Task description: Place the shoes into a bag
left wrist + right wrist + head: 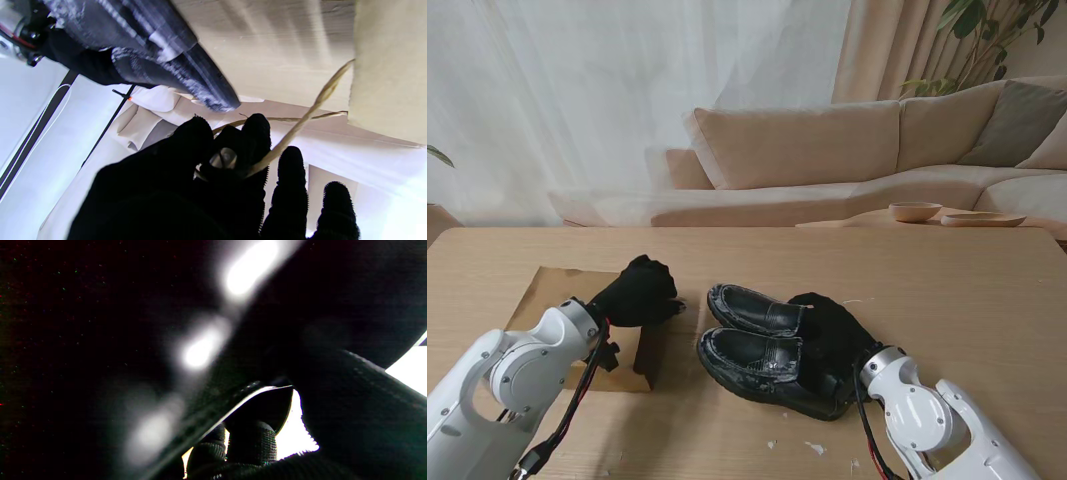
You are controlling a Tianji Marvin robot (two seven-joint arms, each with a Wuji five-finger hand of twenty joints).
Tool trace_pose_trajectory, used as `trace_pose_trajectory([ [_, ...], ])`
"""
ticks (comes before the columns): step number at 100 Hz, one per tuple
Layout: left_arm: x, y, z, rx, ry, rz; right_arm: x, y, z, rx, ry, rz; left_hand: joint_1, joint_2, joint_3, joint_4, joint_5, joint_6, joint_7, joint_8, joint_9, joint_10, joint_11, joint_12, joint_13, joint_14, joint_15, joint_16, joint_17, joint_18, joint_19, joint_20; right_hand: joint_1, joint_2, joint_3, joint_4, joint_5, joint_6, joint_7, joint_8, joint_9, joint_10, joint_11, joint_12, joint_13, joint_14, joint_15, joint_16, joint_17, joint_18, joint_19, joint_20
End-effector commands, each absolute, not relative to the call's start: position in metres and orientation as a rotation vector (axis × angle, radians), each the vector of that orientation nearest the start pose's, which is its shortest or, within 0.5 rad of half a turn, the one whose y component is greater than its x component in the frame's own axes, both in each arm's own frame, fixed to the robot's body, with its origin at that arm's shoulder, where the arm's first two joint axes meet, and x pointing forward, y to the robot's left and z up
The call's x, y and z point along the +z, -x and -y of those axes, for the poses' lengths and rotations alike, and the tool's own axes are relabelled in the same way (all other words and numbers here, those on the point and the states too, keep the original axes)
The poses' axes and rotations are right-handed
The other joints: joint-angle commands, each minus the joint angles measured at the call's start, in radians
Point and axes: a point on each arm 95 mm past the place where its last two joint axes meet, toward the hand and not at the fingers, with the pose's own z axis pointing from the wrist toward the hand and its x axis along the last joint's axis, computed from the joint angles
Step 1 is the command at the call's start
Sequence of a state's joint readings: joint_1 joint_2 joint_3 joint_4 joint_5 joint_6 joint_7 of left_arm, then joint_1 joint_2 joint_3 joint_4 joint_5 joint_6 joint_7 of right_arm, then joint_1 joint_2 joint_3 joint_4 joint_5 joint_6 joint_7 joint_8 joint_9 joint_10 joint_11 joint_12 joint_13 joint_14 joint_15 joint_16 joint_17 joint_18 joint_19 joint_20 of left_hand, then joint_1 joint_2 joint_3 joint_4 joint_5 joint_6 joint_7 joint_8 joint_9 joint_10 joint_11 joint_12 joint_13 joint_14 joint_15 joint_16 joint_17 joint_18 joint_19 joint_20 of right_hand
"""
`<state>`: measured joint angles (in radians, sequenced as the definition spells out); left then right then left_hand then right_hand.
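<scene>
Two black leather shoes lie side by side in the middle of the table, one farther from me and one nearer, toes pointing left. My right hand, in a black glove, is part open over their heels; in the right wrist view its fingertips curl under a dark shoe rim. A brown paper bag lies flat on the left. My left hand is at its mouth, shut on the twine handle. A shoe toe shows just past those fingers.
The wooden table stretches wide to the right. Small white scraps lie near its front edge. Beyond the far edge stand a beige sofa and a low table carrying a bowl and a plate.
</scene>
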<state>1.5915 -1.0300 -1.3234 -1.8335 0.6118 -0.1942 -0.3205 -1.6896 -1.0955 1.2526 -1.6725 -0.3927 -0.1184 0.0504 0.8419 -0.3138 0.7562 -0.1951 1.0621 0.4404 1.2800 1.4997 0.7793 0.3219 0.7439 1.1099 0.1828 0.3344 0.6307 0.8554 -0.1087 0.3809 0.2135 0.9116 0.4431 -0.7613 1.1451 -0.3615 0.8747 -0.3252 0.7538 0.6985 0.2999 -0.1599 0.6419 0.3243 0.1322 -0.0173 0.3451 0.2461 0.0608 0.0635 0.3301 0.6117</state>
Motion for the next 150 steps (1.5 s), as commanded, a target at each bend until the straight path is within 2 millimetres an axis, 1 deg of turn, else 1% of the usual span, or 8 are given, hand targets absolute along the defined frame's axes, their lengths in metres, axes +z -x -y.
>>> trace_pose_trajectory([
  [1, -0.240, -0.387, 0.018, -1.851, 1.306, -1.681, -0.328, -0.367, -0.018, -2.239, 1.998, 1.458, -0.019, 0.030, -0.003, 0.027, 0.049, 0.031, 0.008, 0.042, -0.010, 0.024, 0.021, 0.002, -0.026, 0.020, 0.015, 0.020, -0.016, 0.001, 0.014, 0.022, 0.051, 0.122, 0.082, 0.034, 0.081, -0.174, 0.117, 0.083, 0.038, -0.034, 0.047, 0.025, 0.002, -0.021, 0.010, 0.009, 0.003, -0.017, 0.018, 0.001],
  [19, -0.231, -0.388, 0.024, -1.889, 1.299, -1.692, -0.333, -0.373, -0.022, -2.208, 1.974, 1.498, -0.026, 0.027, 0.004, 0.029, 0.053, 0.026, 0.002, 0.048, -0.010, 0.022, 0.020, 0.000, -0.024, 0.020, 0.016, 0.022, -0.016, 0.003, 0.012, 0.024, 0.051, 0.124, 0.081, 0.034, 0.081, -0.174, 0.117, 0.084, 0.036, -0.035, 0.047, 0.025, 0.003, -0.021, 0.009, 0.008, 0.003, -0.017, 0.019, 0.000],
  [48, -0.227, -0.384, 0.037, -1.897, 1.289, -1.783, -0.332, -0.391, -0.033, -2.195, 1.916, 1.557, -0.043, 0.021, 0.019, 0.031, 0.060, 0.017, -0.015, 0.065, -0.009, 0.015, 0.014, -0.003, -0.021, 0.018, 0.015, 0.025, -0.014, 0.005, 0.009, 0.023, 0.051, 0.126, 0.079, 0.034, 0.079, -0.174, 0.116, 0.086, 0.034, -0.036, 0.048, 0.025, 0.003, -0.021, 0.008, 0.008, 0.004, -0.017, 0.022, -0.001],
  [93, -0.218, -0.385, 0.077, -1.934, 1.320, -1.863, -0.330, -0.413, -0.067, -2.145, 1.818, 1.693, -0.049, 0.019, 0.020, 0.032, 0.057, 0.015, -0.021, 0.070, -0.019, 0.011, 0.009, -0.003, -0.025, 0.013, 0.013, 0.029, -0.015, 0.003, 0.009, 0.024, 0.057, 0.137, 0.068, 0.035, 0.069, -0.168, 0.115, 0.092, 0.028, -0.031, 0.052, 0.026, 0.005, -0.020, 0.013, 0.010, 0.013, -0.017, 0.031, -0.001],
  [113, -0.215, -0.385, 0.098, -1.939, 1.349, -1.903, -0.332, -0.420, -0.081, -2.138, 1.795, 1.711, -0.054, 0.021, 0.022, 0.035, 0.055, 0.014, -0.024, 0.070, -0.026, 0.010, 0.006, -0.007, -0.028, 0.009, 0.012, 0.030, -0.015, 0.003, 0.009, 0.024, 0.068, 0.141, 0.060, 0.038, 0.062, -0.154, 0.119, 0.093, 0.046, -0.020, 0.065, 0.032, 0.007, -0.016, 0.071, 0.040, 0.039, -0.017, 0.070, 0.009],
  [132, -0.214, -0.384, 0.118, -1.960, 1.397, -1.926, -0.334, -0.424, -0.094, -2.133, 1.797, 1.723, -0.052, 0.020, 0.020, 0.035, 0.053, 0.015, -0.027, 0.070, -0.034, 0.011, 0.005, -0.008, -0.034, 0.007, 0.013, 0.032, -0.017, -0.001, 0.009, 0.025, 0.077, 0.147, 0.051, 0.040, 0.054, -0.146, 0.128, 0.085, 0.058, -0.011, 0.113, 0.052, 0.012, -0.008, 0.178, 0.092, 0.059, -0.018, 0.182, 0.036],
  [142, -0.213, -0.383, 0.128, -1.974, 1.405, -1.937, -0.334, -0.425, -0.100, -2.129, 1.809, 1.733, -0.052, 0.019, 0.020, 0.034, 0.053, 0.015, -0.027, 0.070, -0.036, 0.010, 0.005, -0.008, -0.034, 0.005, 0.014, 0.034, -0.018, -0.002, 0.009, 0.026, 0.082, 0.152, 0.046, 0.042, 0.048, -0.137, 0.136, 0.078, 0.062, -0.004, 0.167, 0.073, 0.025, -0.005, 0.258, 0.131, 0.065, -0.029, 0.298, 0.062],
  [150, -0.213, -0.384, 0.134, -1.980, 1.394, -1.944, -0.333, -0.425, -0.106, -2.125, 1.816, 1.750, -0.053, 0.017, 0.020, 0.034, 0.053, 0.015, -0.027, 0.070, -0.036, 0.008, 0.005, -0.008, -0.033, 0.004, 0.016, 0.035, -0.018, -0.001, 0.010, 0.026, 0.082, 0.154, 0.043, 0.042, 0.045, -0.136, 0.138, 0.074, 0.062, 0.007, 0.241, 0.105, 0.029, 0.000, 0.353, 0.177, 0.059, -0.045, 0.429, 0.095],
])
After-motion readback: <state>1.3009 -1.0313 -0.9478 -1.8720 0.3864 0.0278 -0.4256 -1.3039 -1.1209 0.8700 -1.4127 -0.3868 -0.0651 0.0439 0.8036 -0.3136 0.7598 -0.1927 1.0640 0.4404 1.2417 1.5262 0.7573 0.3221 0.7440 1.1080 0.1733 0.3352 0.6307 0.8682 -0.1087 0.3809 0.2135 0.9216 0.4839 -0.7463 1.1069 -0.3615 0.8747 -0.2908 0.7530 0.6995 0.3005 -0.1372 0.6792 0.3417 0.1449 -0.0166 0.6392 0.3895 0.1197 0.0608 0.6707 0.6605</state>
